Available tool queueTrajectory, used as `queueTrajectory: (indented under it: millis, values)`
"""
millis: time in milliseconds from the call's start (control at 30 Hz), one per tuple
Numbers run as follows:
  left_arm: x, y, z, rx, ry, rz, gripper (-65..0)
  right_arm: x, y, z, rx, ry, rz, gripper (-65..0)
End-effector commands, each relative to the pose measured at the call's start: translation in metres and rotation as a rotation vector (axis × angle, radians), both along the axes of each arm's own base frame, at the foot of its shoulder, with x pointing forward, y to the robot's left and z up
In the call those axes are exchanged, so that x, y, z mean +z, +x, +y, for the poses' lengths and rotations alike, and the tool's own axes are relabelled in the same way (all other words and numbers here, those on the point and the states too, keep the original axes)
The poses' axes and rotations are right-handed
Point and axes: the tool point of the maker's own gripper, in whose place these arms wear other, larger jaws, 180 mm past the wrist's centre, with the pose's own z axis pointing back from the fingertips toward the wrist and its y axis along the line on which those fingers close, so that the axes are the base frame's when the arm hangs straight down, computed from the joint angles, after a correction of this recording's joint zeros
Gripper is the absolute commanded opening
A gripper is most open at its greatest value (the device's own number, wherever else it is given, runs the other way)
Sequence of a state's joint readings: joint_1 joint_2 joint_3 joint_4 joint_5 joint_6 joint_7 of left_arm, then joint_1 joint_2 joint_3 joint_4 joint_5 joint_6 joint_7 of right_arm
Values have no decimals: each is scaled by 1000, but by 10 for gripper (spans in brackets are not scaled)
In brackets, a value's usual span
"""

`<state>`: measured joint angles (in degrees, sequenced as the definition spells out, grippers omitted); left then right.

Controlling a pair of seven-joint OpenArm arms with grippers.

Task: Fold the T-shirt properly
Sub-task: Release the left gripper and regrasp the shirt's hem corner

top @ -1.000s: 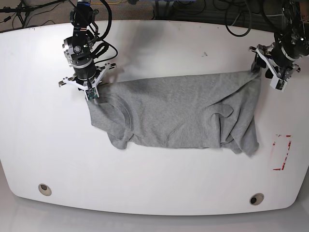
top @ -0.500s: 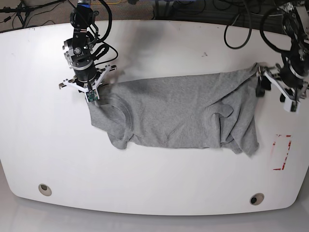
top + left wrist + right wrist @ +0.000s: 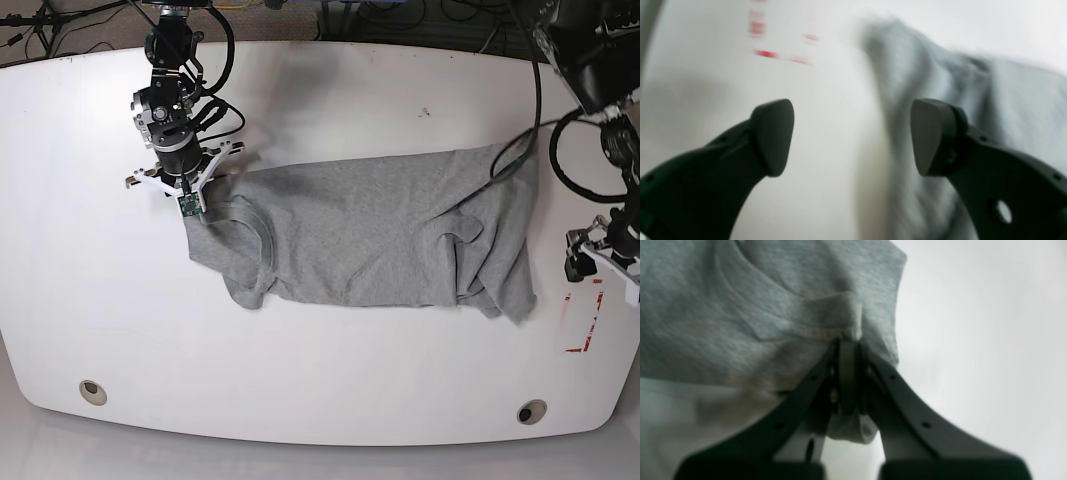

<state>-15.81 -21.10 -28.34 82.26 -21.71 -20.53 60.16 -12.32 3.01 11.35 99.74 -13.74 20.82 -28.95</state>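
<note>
I keep the right tool (image 3: 192,203) pinching the T-shirt (image 3: 370,240) corner at upper left, anchoring the cloth mid-surface (image 3: 320,400), while my left tool (image 3: 600,262) hangs spread at right, free to regrasp.

My base camera looks straight down from high up on the whole table (image 3: 320,90), with both my arms in its frame. My left wrist camera rides close behind my left gripper (image 3: 851,136) and faces out past the fingertips, blurred, at the table and the shirt (image 3: 973,100) edge. My right wrist camera sits just as close behind my right gripper (image 3: 847,350). All three views share the shirt.
</note>
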Motion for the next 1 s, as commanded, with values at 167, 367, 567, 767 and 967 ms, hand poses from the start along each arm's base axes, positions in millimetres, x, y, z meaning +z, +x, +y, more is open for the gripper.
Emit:
queueTrajectory:
  millis: [167, 367, 567, 767, 967]
  values:
    - [-5, 53, 0, -14, 17, -76, -138, 14, 12, -2, 0, -5, -53, -650]
    - [-26, 75, -12, -34, -33, -62, -138, 14, 12, -2, -3, -5, -54, -650]
    - [-40, 89, -19, -33, -71, -65, -138, 14, 12, -2, -3, -5, -55, -650]
    - [-51, 99, -30, -52, -83, -58, -138, 14, 12, -2, -3, -5, -55, -650]
    - [-64, 103, -50, -78, -107, -42, -138, 14, 12, -2, -3, -5, -55, -650]
